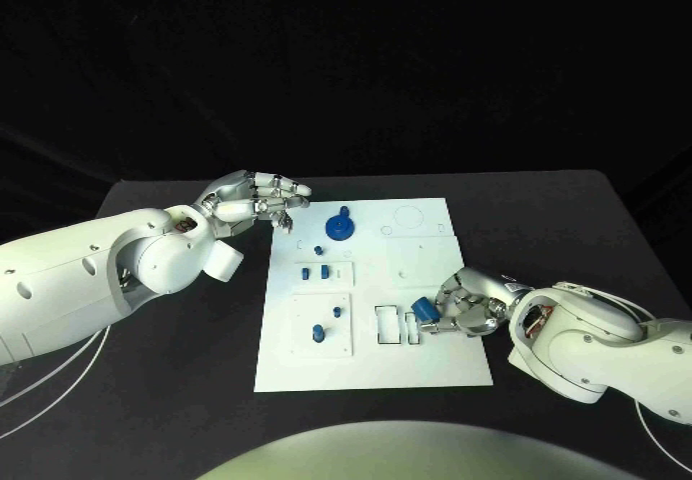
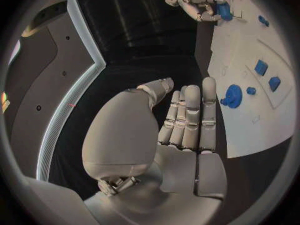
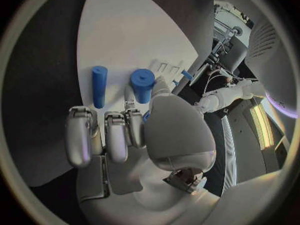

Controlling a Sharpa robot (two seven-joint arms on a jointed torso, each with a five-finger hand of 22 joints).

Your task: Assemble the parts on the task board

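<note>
The white task board (image 1: pixel 433 355) lies in the middle of the black table. My right hand (image 1: pixel 469 303) is at the board's right edge and pinches a short blue cylinder (image 1: pixel 424 307) between thumb and fingers; the right wrist view shows that cylinder (image 3: pixel 142 84) just over the board. A slim blue peg (image 3: pixel 99 85) stands on the board beside it. My left hand (image 1: pixel 260 200) hovers off the board's far left corner, fingers stretched out and holding nothing, as the left wrist view (image 2: pixel 187 120) confirms. A round blue knob (image 1: pixel 340 224) stands on the board near it.
Two small blue blocks (image 1: pixel 316 271) sit in the board's left middle. Two blue pegs (image 1: pixel 326 322) stand in the square plate at its near left. Empty rectangular slots (image 1: pixel 387 323) lie left of my right hand. Black table (image 1: pixel 577 230) surrounds the board.
</note>
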